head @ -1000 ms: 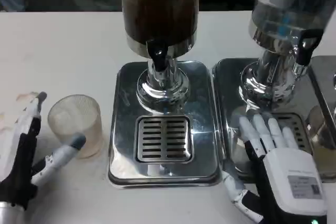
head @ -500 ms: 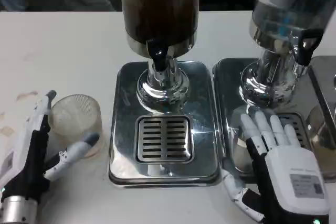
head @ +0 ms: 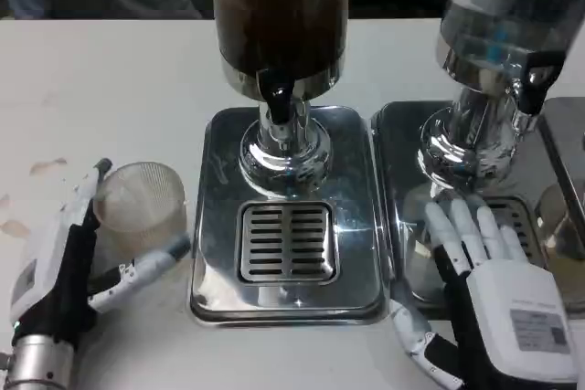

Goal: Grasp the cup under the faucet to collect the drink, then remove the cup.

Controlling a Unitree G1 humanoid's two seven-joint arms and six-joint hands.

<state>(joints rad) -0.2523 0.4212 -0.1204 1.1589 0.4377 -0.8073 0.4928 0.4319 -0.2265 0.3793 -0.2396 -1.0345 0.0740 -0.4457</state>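
A white table (head: 110, 89) fills the head view, with faint brown stains near its left edge. A clear ribbed cup (head: 139, 212) stands upright on the table, just left of a shiny steel drip tray (head: 215, 226) with a slotted grate. It is not under the black faucet (head: 277, 98) of the dark drink dispenser (head: 279, 15). The left hand (head: 69, 267) brackets the cup with fingers spread, holding nothing. The right hand (head: 498, 294) hovers flat and unclenched, fingers above a second tray (head: 398, 134) below a clear dispenser (head: 507, 15). Behind the table the room is dark.
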